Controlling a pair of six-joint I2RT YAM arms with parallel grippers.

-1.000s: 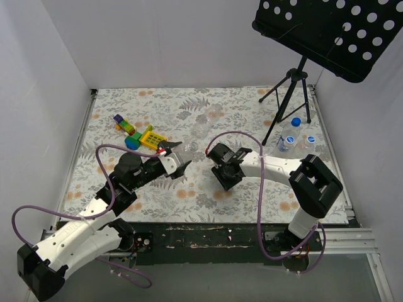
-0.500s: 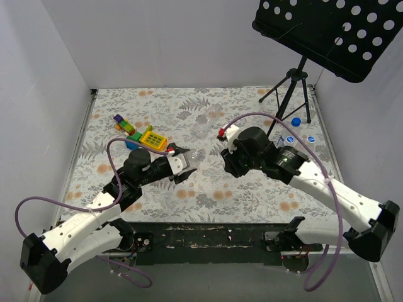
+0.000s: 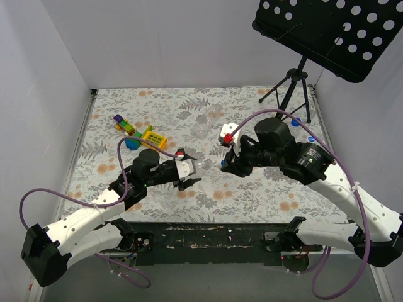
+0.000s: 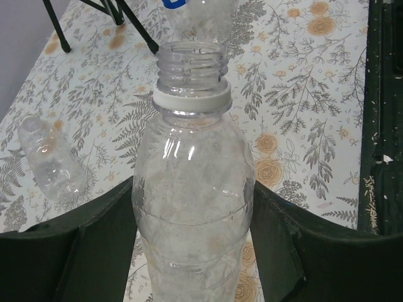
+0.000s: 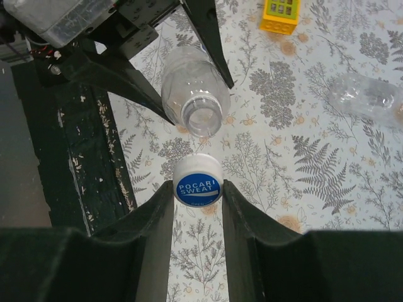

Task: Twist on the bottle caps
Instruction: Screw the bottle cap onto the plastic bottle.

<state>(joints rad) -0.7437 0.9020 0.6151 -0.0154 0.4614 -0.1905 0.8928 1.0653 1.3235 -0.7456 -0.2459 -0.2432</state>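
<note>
My left gripper (image 3: 191,173) is shut on a clear uncapped bottle (image 3: 200,166), held with its open mouth (image 4: 192,60) toward the right arm; the fingers (image 4: 94,251) clamp its body in the left wrist view. My right gripper (image 3: 227,165) is shut on a white bottle cap with a blue "POCARI SWEAT" top (image 5: 198,181). The cap sits a short way in front of the bottle mouth (image 5: 202,117), apart from it. Two more blue caps (image 3: 295,122) lie at the right. The labelled bottle is hidden.
Other clear bottles lie on the floral cloth (image 3: 204,126) (image 5: 370,98) (image 4: 50,165). Toy blocks (image 3: 138,132) lie at the back left. A black tripod (image 3: 288,94) with a perforated music-stand top (image 3: 334,31) stands at the back right. The dark table edge (image 3: 208,236) runs along the front.
The right arm has unfolded and swung its gripper with the cap up to face the bottle mouth. The left gripper has carried the bottle right and nearer.
</note>
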